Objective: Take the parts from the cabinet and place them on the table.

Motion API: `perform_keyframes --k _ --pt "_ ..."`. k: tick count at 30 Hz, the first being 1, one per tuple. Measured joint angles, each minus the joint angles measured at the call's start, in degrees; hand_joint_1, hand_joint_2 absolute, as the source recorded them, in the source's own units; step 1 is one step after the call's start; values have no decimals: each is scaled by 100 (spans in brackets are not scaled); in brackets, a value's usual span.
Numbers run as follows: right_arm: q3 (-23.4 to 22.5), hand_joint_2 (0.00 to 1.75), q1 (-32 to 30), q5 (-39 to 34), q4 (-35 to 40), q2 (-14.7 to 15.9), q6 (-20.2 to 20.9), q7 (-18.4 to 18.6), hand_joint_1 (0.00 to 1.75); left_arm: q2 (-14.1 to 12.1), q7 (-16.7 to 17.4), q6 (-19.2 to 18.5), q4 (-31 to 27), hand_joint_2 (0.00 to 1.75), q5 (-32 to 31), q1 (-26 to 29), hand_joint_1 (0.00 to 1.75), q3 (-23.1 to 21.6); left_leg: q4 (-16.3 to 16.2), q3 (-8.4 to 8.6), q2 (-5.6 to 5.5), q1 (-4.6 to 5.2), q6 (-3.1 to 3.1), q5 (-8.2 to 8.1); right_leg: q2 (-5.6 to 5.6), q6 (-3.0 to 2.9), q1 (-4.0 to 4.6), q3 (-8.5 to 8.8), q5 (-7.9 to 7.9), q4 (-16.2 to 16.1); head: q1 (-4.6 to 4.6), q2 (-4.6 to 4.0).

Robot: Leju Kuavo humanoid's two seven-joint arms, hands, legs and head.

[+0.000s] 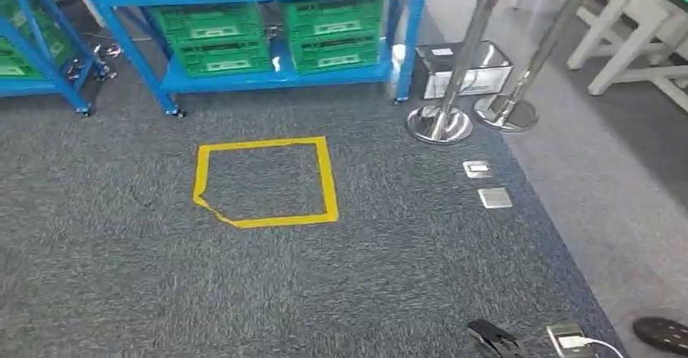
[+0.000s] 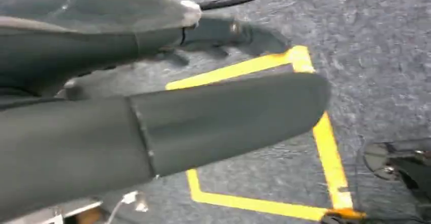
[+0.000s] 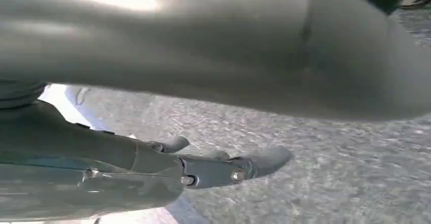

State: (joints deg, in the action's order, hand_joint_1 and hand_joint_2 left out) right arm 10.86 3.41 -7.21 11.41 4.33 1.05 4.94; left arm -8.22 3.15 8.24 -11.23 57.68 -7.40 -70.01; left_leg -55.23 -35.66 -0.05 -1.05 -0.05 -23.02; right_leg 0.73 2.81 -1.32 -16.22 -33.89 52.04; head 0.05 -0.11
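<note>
Both hands hang over grey carpet (image 1: 122, 277), left hand (image 2: 167, 117) and right hand (image 3: 213, 168) with fingers extended, holding nothing. Beyond a yellow tape square (image 1: 266, 181), the blue cabinet (image 1: 268, 78) holds green crates (image 1: 215, 37); their contents cannot be seen.

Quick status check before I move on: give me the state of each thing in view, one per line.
Blue shelf cart: standing on the carpet, green crates on its lower shelf.
Green crates: stacked two high, side by side, still shelved.
Yellow tape square: on the carpet, nothing inside it.
Stanchion posts: upright, beside the cart.
Left hand: holds nothing, above the carpet.
Right hand: holds nothing, fingers extended.
</note>
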Motion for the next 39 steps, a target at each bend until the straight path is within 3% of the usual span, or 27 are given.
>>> perform_keyframes --k 2,3,4,5,7,8,9,10,11,12,13,15,16,17,18,21,22,23,25,26,27,29,30,31,34,35,39 --pt "0 0 12 -2 -2 2 0 0 0 2 0 0 0 0 -2 42 0 -2 26 193 -46 -2 74 -97 -21 -3 -16 -370 15 691 98 0" --pt "0 0 28 -2 -2 2 0 0 0 2 0 0 0 0 0 47 0 -2 36 265 -61 15 107 -149 -29 3 -18 -695 -40 1161 142 0" --pt "0 0 41 -2 -2 2 0 0 0 0 0 0 0 0 0 52 0 -2 64 360 -89 34 126 -216 -31 10 -4 -1038 -214 1571 162 0" --pt "2 0 35 -2 -2 2 2 2 0 0 0 0 0 0 0 53 0 -2 98 478 -135 50 134 -283 -33 19 9 -1309 -504 1799 192 0" --pt "4 0 1 -2 -15 2 2 24 0 0 0 0 0 0 0 53 0 -2 118 710 -195 73 159 -439 -32 -16 34 -1646 -1031 1777 216 0" --pt "7 0 -18 -2 -22 2 2 28 0 0 0 0 0 0 0 60 0 0 125 849 -240 86 162 -532 -30 -43 46 -1737 -1027 1567 247 0" --pt "9 0 -21 -15 -28 2 0 33 0 0 0 0 0 0 0 72 0 -2 125 995 -251 103 160 -637 -30 -79 79 -1793 -740 1228 286 0" --pt "11 0 -16 -24 -35 2 0 33 0 2 0 0 0 0 0 88 0 0 133 1096 -254 112 162 -717 -26 -140 112 -1825 -175 893 319 0" --pt "11 0 -44 -24 -64 13 -2 31 0 35 0 0 0 0 2 127 0 -2 130 1167 -259 100 157 -784 -3 -250 158 -1884 827 622 299 0" --pt "11 0 -35 -26 -66 13 -7 2 0 44 0 0 0 0 2 94 0 0 105 1191 -315 125 111 -845 14 -267 200 -1876 942 563 259 0" --pt "13 0 -29 -26 -64 15 -17 -11 0 48 0 2 0 0 7 76 0 0 127 1211 -316 112 66 -885 8 -282 209 -1761 934 581 268 0" --pt "13 0 29 -31 -57 15 -18 -35 0 48 0 13 0 0 20 44 0 0 79 1246 -302 124 9 -813 -2 -354 200 -1707 909 495 267 0" --pt "15 0 36 -33 -55 15 -18 -50 0 28 0 18 0 0 20 35 0 0 -68 1162 -265 121 -3 -792 -6 -368 140 -1616 918 388 297 0" --pt "15 0 39 -33 -55 15 -17 -66 0 48 0 17 -4 0 20 20 0 0 -375 990 -158 128 -32 -740 -8 -371 131 -1548 916 318 264 0" --pt "15 0 47 -33 -55 15 -18 -68 0 55 0 17 -4 0 24 8 0 0 -787 714 -107 111 -45 -829 -25 -398 123 -1506 899 273 196 0" --pt "24 0 48 -33 -55 15 -7 -68 0 48 0 17 -4 0 35 10 0 0 -1657 -5 -70 45 -138 -1414 -31 -414 101 -1400 804 249 155 0" --pt "31 0 43 -33 -55 15 0 -68 0 48 2 17 -4 0 37 13 0 0 -1608 -93 -59 25 -180 -1395 -27 -404 89 -1344 758 249 144 0" --pt "35 0 42 -33 -55 15 0 -68 0 44 9 17 -4 0 39 24 0 0 -1339 -70 -52 7 -202 -1191 -20 -388 70 -1282 711 249 129 0" --pt "39 0 44 -33 -55 15 0 -68 0 33 9 17 -2 0 39 37 0 0 -380 188 -38 -17 -214 -397 -12 -323 32 -1150 617 249 96 0" --pt "42 0 42 -33 -57 15 0 -68 0 35 9 17 -4 0 39 43 0 0 22 276 -20 -30 -218 -55 -16 -289 34 -1187 579 245 54 0" --pt "46 0 52 -33 -57 15 0 -68 0 35 9 17 -2 0 39 35 0 0 24 238 -12 -1 -178 -320 -8 -251 52 -1105 541 285 19 0" --pt "52 0 60 -33 -57 15 4 -61 0 33 9 17 -4 0 39 20 0 0 13 251 -23 21 -50 -156 -19 -168 62 -1125 485 268 61 0" --pt "55 0 55 -33 -57 15 4 -61 0 48 9 17 -4 0 39 35 0 0 31 258 -16 -11 -90 -130 -28 -292 79 -1109 448 304 68 0" --pt "57 0 55 -33 -57 15 9 -61 0 46 9 18 -4 0 39 34 0 0 34 262 -23 2 -89 -130 -28 -372 76 -1111 466 297 98 0" --pt "66 0 60 -33 -57 15 9 -59 0 48 9 18 -4 0 50 32 0 0 34 268 -30 28 -29 -165 -29 -366 66 -1074 464 227 153 0" --pt "70 0 60 -33 -57 15 9 -59 0 46 11 17 -4 0 52 31 0 2 33 269 -30 30 -20 -170 -30 -357 65 -1064 461 209 173 0" --pt "81 0 60 -33 -57 15 22 -68 0 46 46 17 -4 0 57 25 0 2 31 271 -30 36 15 -192 -30 -217 54 -1039 463 157 214 0"
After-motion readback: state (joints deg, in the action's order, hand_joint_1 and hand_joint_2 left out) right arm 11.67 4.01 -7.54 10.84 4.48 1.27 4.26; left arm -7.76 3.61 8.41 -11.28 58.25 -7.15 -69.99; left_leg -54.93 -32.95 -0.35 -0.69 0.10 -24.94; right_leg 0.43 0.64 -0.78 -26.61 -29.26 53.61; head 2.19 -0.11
